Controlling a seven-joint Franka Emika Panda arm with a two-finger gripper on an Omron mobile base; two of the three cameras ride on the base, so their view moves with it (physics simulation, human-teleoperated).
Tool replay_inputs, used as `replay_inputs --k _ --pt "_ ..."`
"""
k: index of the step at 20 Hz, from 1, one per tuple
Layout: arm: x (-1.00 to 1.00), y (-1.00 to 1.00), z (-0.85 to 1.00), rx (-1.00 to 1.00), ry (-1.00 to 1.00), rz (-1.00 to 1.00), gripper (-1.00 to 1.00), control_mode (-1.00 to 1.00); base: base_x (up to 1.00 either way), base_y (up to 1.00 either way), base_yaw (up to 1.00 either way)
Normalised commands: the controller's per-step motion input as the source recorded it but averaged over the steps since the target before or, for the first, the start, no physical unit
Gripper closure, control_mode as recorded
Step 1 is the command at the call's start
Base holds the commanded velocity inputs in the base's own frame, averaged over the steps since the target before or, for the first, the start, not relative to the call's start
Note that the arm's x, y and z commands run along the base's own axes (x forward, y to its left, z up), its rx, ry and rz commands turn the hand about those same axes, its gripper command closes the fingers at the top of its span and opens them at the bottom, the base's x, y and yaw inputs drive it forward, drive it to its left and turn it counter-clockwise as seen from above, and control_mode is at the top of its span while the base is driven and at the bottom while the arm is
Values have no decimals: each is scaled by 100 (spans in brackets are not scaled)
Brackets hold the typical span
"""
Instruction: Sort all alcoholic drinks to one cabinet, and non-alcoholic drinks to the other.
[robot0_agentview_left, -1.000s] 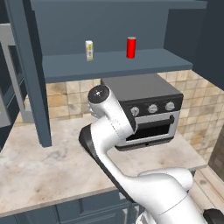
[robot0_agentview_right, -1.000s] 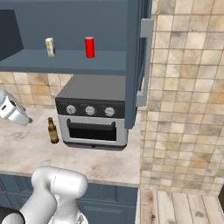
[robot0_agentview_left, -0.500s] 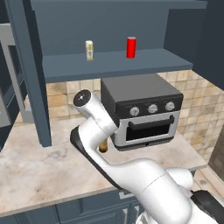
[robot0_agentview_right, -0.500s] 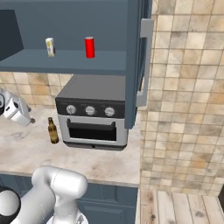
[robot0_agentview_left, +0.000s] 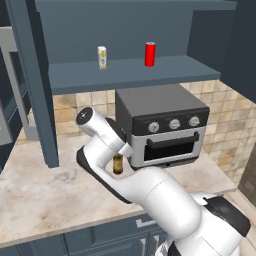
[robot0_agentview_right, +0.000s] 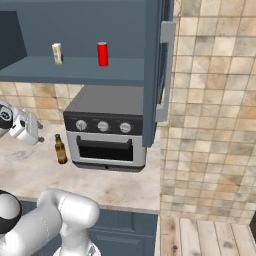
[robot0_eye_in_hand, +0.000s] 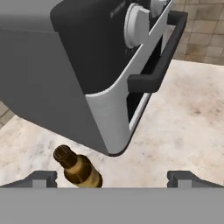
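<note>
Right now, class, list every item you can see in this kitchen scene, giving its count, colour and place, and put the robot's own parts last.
Red can: one, bright red, standing on the open wall cabinet's shelf, right of the cream can.
Cream can: one, pale cream with yellowish label, same shelf, apart from the red can.
Beer bottle: one, brown, upright on the counter beside the toaster oven's left side.
Toaster oven: one, black and silver, three knobs, on the counter under the shelf.
Wall cabinet: one, slate-blue, door open.
Counter: one, beige marble.
Tiled wall: beige, behind and right of the counter.
Arm: one, white.
Gripper: one, dark tips, open, left of the bottle.
</note>
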Motion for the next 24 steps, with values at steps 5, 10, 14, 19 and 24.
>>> replay_inputs --k 5,10,14,19,24 --pt "20 0 -28 0 -2 -16 -100 -100 0 0 0" --pt "18 1 -20 0 0 -13 -100 -100 0 0 0" --pt "17 6 -13 0 0 -10 -100 -100 0 0 0" --pt "14 4 -10 0 1 -6 -100 -100 0 0 0" --pt "13 0 -18 -6 4 -5 -100 -100 0 0 0"
